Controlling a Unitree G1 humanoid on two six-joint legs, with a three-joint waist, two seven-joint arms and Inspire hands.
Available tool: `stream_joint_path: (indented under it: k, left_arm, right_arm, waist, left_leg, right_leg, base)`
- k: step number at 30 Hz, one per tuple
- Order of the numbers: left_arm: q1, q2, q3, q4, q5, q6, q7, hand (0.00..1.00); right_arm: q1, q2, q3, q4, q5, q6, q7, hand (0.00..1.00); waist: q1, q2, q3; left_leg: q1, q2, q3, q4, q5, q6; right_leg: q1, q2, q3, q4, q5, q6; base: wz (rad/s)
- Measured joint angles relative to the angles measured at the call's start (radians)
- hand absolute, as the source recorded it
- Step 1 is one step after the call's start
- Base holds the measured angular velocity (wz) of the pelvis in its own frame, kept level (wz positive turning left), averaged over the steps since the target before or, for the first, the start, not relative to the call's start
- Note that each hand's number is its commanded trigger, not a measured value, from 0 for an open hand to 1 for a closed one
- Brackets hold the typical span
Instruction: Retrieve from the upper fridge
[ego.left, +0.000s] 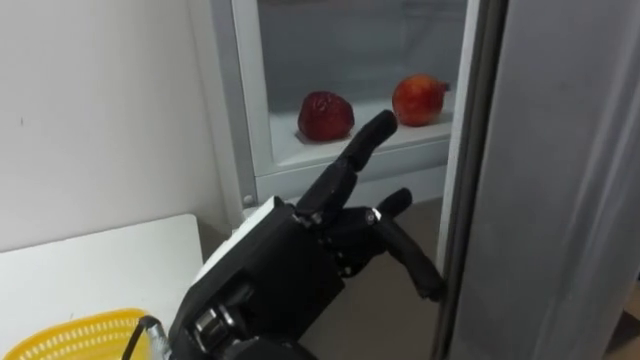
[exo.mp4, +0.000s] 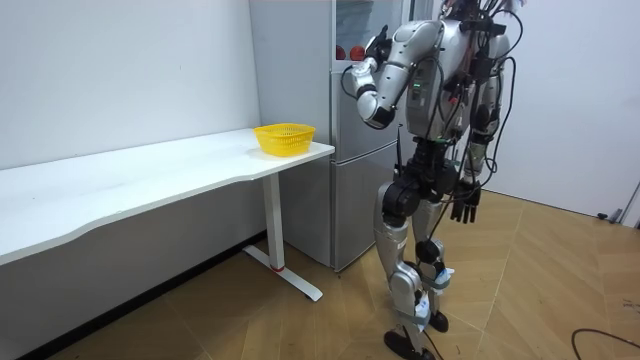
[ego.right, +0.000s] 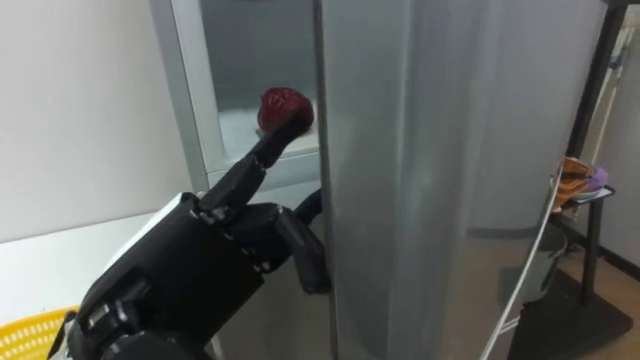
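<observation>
The upper fridge compartment stands open, its grey door swung out on the right. Two red round fruits lie on its white shelf: a darker one to the left and a brighter one to the right. My left hand is raised in front of the shelf, open. One straight finger points up toward the darker fruit without touching it, while the others reach to the door's edge. It holds nothing. My right hand hangs open at my side.
A yellow basket sits on the end of a long white table just left of the fridge. I stand upright close in front of the fridge. A small stand with an orange thing is at the far right.
</observation>
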Motion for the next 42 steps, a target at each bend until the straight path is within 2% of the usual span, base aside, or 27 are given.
stream_joint_path:
  k: [6, 18, 24, 30, 42]
  left_arm:
    - [-0.004, 0.000, -0.012, -0.001, -0.008, -0.002, -0.008, 0.00]
    - [-0.051, 0.009, -0.064, -0.003, -0.008, -0.004, -0.021, 0.00]
    - [-0.066, 0.010, -0.081, -0.004, -0.017, -0.004, -0.024, 0.00]
    - [-0.071, 0.009, -0.081, -0.003, -0.023, -0.004, -0.024, 0.00]
    - [-0.092, 0.006, -0.102, -0.003, -0.028, -0.004, -0.024, 0.00]
  right_arm:
    - [0.007, -0.005, -0.018, 0.009, 0.032, -0.009, 0.000, 0.00]
    - [0.012, -0.009, -0.018, 0.010, 0.098, -0.011, 0.000, 0.00]
    - [0.011, -0.016, -0.017, 0.010, 0.117, -0.011, -0.001, 0.00]
    - [0.012, -0.022, -0.017, 0.011, 0.136, -0.020, -0.001, 0.00]
    - [0.012, -0.026, -0.015, 0.011, 0.178, -0.020, -0.002, 0.00]
  waist:
    - [-0.028, 0.000, -0.0001]
    - [-0.030, 0.006, 0.0001]
    - [-0.030, 0.015, -0.0030]
    - [-0.053, 0.014, -0.0019]
    - [-0.054, 0.012, -0.0011]
  left_leg:
    - [0.002, 0.001, 0.013, 0.000, 0.000, 0.000]
    - [0.007, 0.002, 0.027, -0.005, 0.000, 0.000]
    - [0.008, 0.007, 0.045, -0.005, 0.000, 0.000]
    - [0.015, 0.012, 0.050, -0.006, 0.000, 0.000]
    - [0.007, 0.011, 0.072, -0.012, 0.000, -0.001]
  right_leg:
    - [0.000, 0.001, 0.005, -0.005, 0.001, 0.000]
    - [0.000, 0.005, 0.018, -0.010, 0.003, 0.000]
    - [-0.004, 0.011, 0.031, -0.010, 0.007, -0.003]
    - [0.000, 0.017, 0.031, -0.009, 0.011, -0.008]
    - [-0.024, 0.020, 0.052, -0.009, 0.018, -0.003]
  base:
    - [-0.07]
    - [-0.04]
    - [-0.07]
    - [-0.02]
    - [-0.06]
